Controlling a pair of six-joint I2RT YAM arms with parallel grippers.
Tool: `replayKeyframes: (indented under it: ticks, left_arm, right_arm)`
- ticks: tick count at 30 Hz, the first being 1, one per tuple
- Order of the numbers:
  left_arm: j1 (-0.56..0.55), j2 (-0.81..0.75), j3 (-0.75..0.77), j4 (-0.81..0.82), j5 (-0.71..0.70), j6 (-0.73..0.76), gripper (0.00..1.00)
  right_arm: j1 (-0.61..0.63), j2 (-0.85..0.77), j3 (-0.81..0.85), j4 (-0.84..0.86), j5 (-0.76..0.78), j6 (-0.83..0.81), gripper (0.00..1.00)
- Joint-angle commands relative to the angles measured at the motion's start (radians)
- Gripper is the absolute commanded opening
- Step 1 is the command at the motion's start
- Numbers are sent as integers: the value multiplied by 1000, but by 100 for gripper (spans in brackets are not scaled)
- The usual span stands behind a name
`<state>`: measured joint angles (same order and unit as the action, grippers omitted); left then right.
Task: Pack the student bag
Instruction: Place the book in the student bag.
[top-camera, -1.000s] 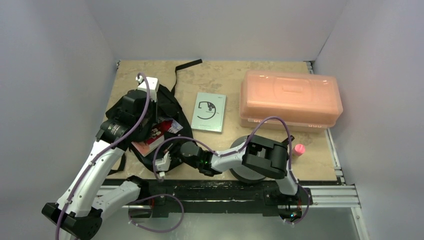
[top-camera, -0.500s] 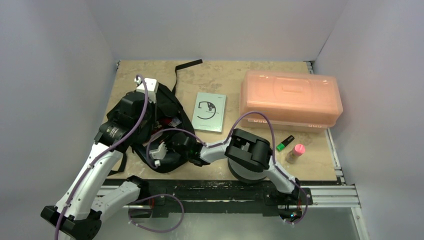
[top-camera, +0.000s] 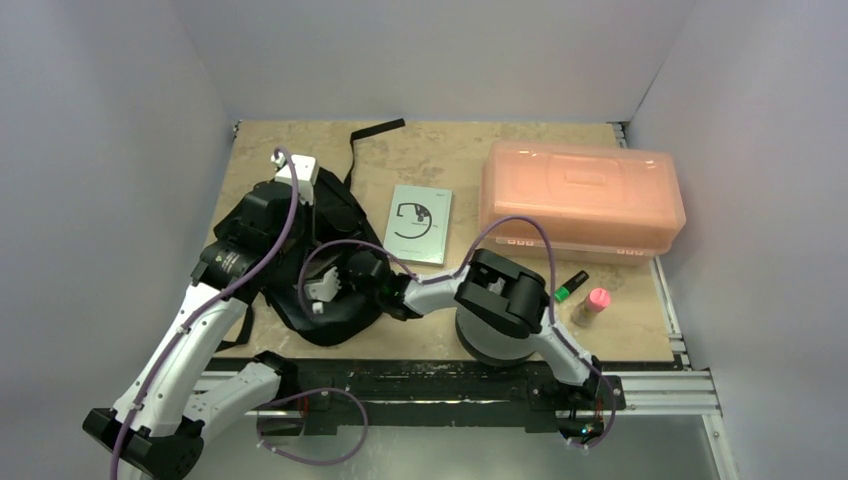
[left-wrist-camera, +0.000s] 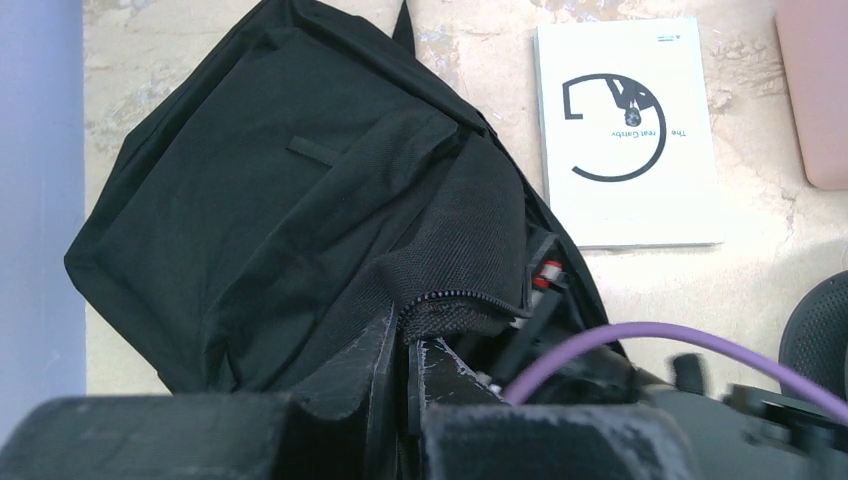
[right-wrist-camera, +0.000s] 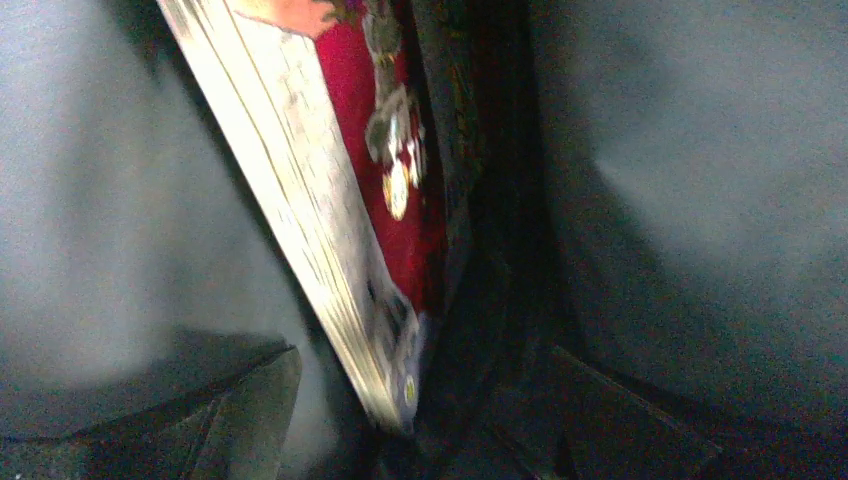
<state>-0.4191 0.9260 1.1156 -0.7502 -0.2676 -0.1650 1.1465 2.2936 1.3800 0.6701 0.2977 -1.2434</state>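
Tan tabletop (top-camera: 460, 160): my right gripper (top-camera: 321, 290) has pushed into the student bag (top-camera: 345, 318), jaws now wide, red book (right-wrist-camera: 330, 250) released. My left gripper (left-wrist-camera: 405, 350) still pinches its rim.

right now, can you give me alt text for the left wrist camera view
A large soft black fabric backpack fills most of the frame on a beige table, its zipper edge pinched in the shut left gripper at the bottom. To its right lies a flat white book with a black circle design; a purple cable crosses the lower right.
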Motion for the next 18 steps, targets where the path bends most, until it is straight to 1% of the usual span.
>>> replayKeyframes:
  ticks: [1,4,7,10,12,14,15,17,18]
  left_arm:
    - [5,-7,18,86,10,-7,0]
    - [5,-4,19,85,6,-5,0]
    - [5,-1,18,84,5,-5,0]
    - [5,2,16,84,5,-7,0]
    - [5,4,19,83,12,-9,0]
    - [5,4,20,83,18,-11,0]
    - [5,2,20,83,20,-13,0]
    - [5,-1,20,84,22,-13,0]
    - [5,-1,20,84,22,-14,0]
  right_arm:
    - [8,-216,-147,-6,-22,163,99]
    - [17,-315,-210,-57,-88,299,99]
    - [23,-380,-209,-147,-154,505,99]
    - [23,-412,-205,-182,-203,773,98]
    - [24,-396,-179,-198,-229,990,91]
    - [23,-366,-143,-210,-226,1165,91]
    - [23,-350,-134,-195,-205,1190,90]
    - [22,-319,-125,-140,-189,1190,90]
    - [22,-302,-108,-137,-167,1190,90]
